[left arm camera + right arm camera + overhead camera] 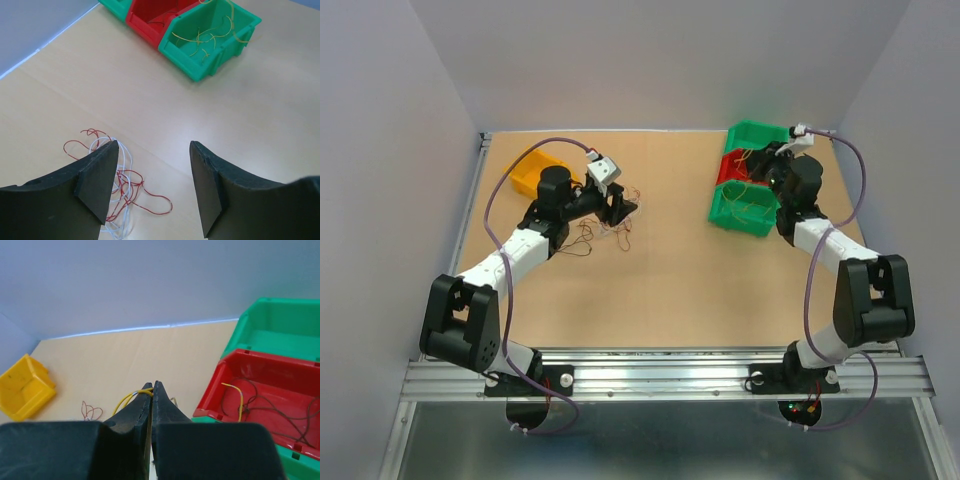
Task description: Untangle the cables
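While the right gripper (152, 386) hangs by the red bin (212, 397) at two o'clock on the table (670, 290), its fingers are pressed together and appear to pinch a yellow cable (129, 397). The step in hand looks like sorting: that strand seems meant for the near green bin (222, 54), where other yellow strands lie. The left gripper (153, 146) hovers with fingers spread wide above the tangle (131, 186) of red and white cables, which sits at about ten o'clock on the table. Next, I judge, the right must release its strand into a bin. The left must then drop toward seven o'clock in its wrist view and pinch one red loop without dragging the white.
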Tool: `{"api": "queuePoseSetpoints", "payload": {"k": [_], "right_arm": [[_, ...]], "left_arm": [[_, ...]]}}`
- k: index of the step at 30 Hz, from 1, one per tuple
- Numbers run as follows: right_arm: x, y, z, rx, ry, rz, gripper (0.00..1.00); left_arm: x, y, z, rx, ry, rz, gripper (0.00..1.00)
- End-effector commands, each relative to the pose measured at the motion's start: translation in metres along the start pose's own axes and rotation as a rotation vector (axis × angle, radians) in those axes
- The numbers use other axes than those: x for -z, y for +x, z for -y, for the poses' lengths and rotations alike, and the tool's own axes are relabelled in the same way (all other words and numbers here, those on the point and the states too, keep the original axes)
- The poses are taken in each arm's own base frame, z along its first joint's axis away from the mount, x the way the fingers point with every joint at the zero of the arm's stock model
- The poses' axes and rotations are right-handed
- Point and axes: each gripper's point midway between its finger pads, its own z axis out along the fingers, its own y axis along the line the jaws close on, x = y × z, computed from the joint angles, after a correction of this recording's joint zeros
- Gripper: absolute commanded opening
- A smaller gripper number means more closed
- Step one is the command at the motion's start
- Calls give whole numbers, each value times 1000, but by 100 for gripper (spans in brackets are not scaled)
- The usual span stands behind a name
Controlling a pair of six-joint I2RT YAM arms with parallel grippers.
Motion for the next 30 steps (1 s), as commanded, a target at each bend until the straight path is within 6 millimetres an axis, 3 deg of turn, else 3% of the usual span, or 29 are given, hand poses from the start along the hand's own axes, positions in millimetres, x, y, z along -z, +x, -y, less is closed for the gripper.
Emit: {"api": "queuePoseSetpoints", "payload": {"k": [1,4,10,14,20,24,26,27,30], "right_arm": [[-9,14,23,-25,85,-11,0],[-12,25,32,-17,111,-25,0],[4,59,52,-18,174,-46,1],[19,62,72,-18,292,-23,1],[49,51,102,-30,508,42,0],[52,60,120,-20,609,-6,1],[53,78,131,-24,666,-73,1],[50,72,137,-22,707,-60,1],[61,81,157,-15,840,-99,1]], "left_arm": [[5,-26,0,-63,-13,69,70],[5,-24,-1,-63,-13,66,70],[3,-23,-1,-60,-8,64,70],[4,-24,0,-64,-7,68,70],[6,-26,3,-70,2,72,70],[5,-24,2,-67,4,68,70],[4,-23,2,-66,3,66,70],[4,-22,1,-65,1,64,70],[4,-23,1,-67,1,66,70]]}}
